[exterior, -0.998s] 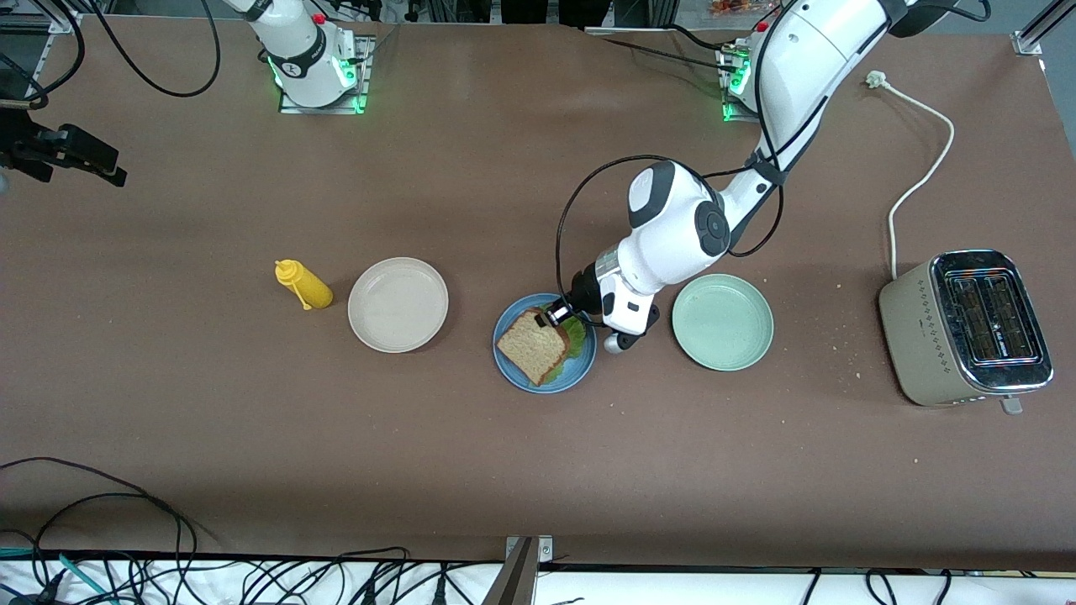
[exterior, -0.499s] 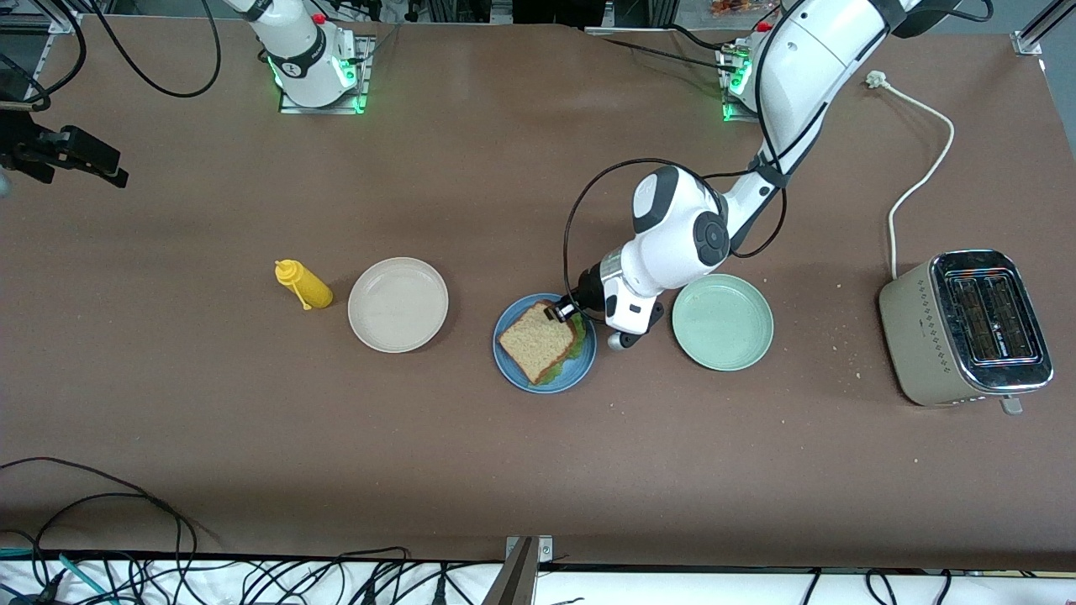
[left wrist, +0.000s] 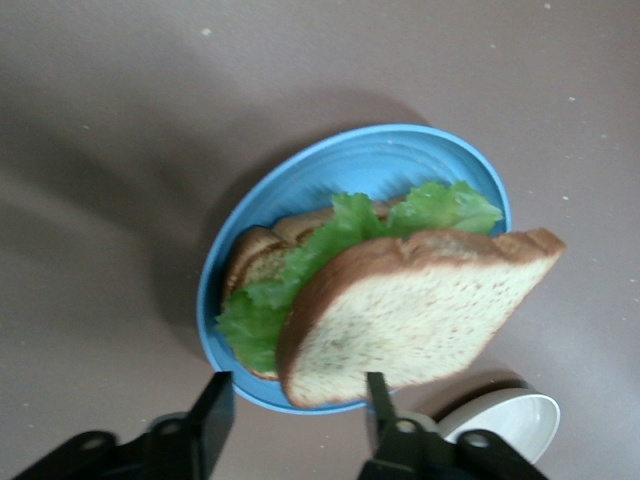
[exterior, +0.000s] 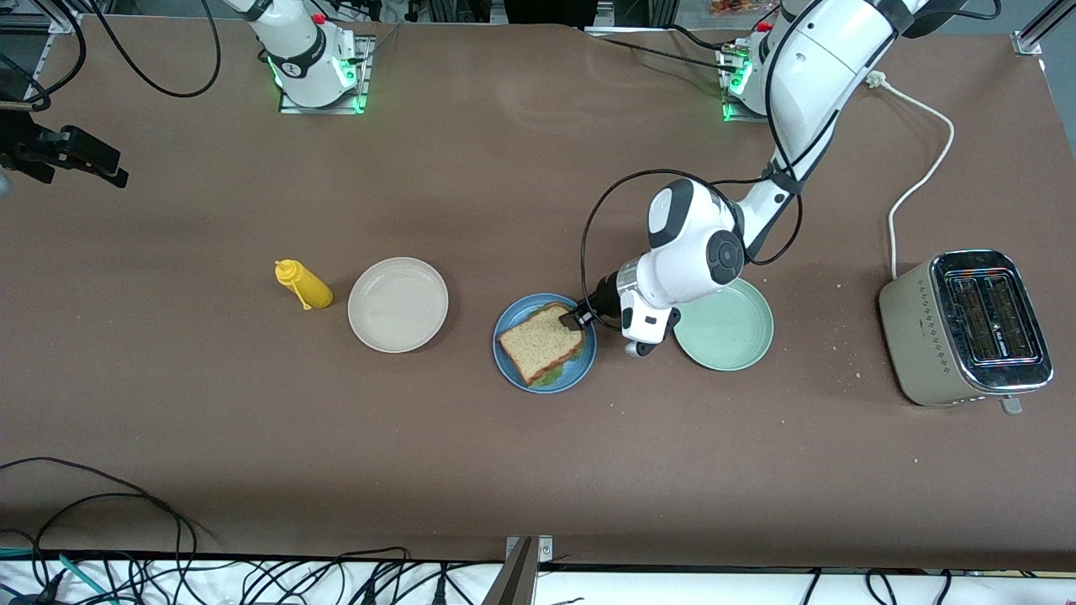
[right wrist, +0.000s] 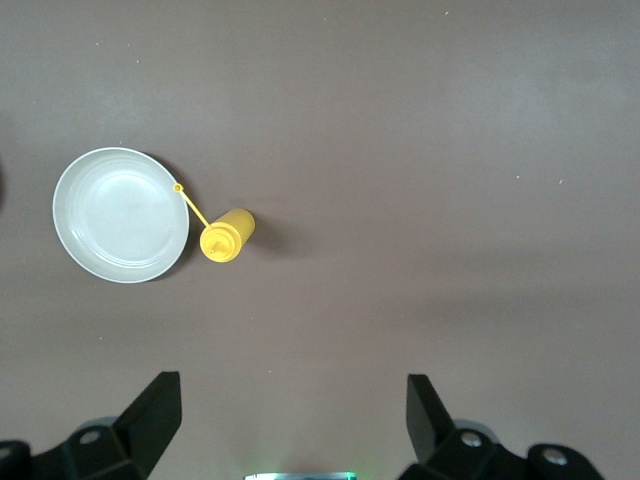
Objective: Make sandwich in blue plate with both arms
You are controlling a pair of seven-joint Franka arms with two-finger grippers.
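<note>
The sandwich (exterior: 542, 340) lies on the blue plate (exterior: 507, 367) near the table's middle. Its top toast slice (left wrist: 420, 310) rests tilted on the green lettuce (left wrist: 300, 270), with the bottom slice (left wrist: 255, 255) under it, inside the plate (left wrist: 400, 165). My left gripper (exterior: 576, 319) is low at the sandwich's corner toward the left arm's end. In the left wrist view the left gripper (left wrist: 295, 390) is open, with the top slice's edge between its fingers. My right gripper (right wrist: 295, 385) is open and empty, high over bare table, and waits.
A beige plate (exterior: 398, 304) and a yellow squeeze bottle (exterior: 304, 286) lie toward the right arm's end; both show in the right wrist view, the plate (right wrist: 120, 215) beside the bottle (right wrist: 228, 235). A pale green plate (exterior: 731, 323) lies beside the left gripper. A toaster (exterior: 967, 328) stands at the left arm's end.
My left gripper has moved toward the left arm's end, from over the top slice to its corner. The top slice has shifted slightly the same way and now lies flatter on the lettuce.
</note>
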